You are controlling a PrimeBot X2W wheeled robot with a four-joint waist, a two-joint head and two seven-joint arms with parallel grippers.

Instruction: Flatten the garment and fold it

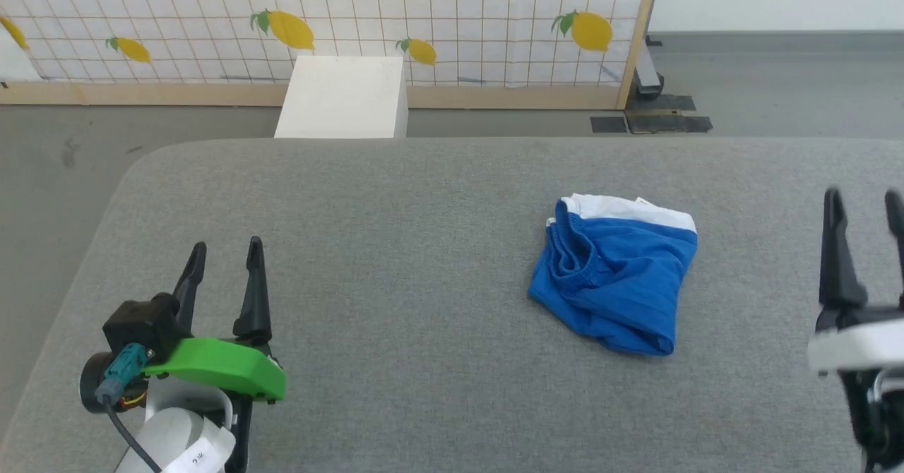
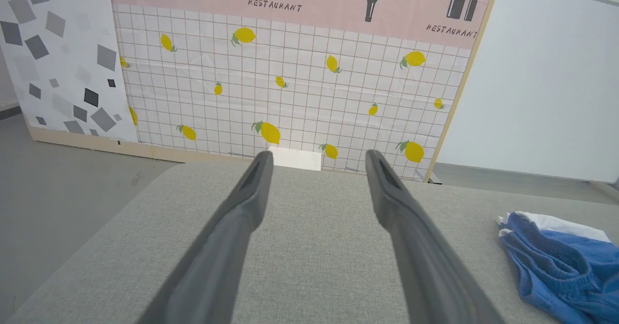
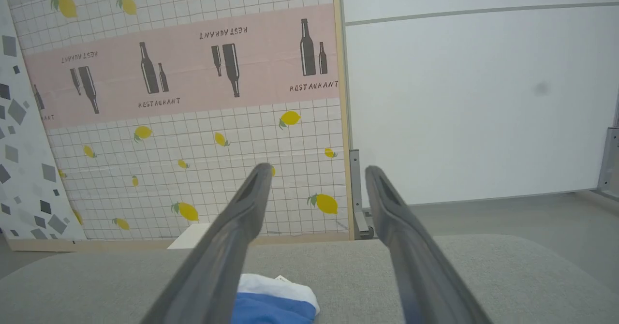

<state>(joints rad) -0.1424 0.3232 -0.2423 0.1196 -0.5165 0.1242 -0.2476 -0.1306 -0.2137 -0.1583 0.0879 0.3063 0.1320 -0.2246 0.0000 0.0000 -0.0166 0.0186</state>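
Observation:
The garment point(image 1: 618, 275) is a crumpled pair of royal-blue shorts with a white band along its far edge, lying right of centre on the grey table point(image 1: 395, 247). Its gathered waistband faces left. My left gripper point(image 1: 224, 250) hovers open over the table's near left, far from the shorts, which appear at the right edge as the garment point(image 2: 561, 261) in the left wrist view. My right gripper point(image 1: 865, 201) stands open at the right edge, a little right of the shorts. The right wrist view shows the garment point(image 3: 275, 300) low between its fingers point(image 3: 227, 246).
A white box point(image 1: 344, 97) stands on the floor behind the table, against a lemon-print partition point(image 1: 353, 21). The partition's wooden post point(image 1: 639, 35) and dark floor plates point(image 1: 660, 116) lie at the back right. Grey floor surrounds the table.

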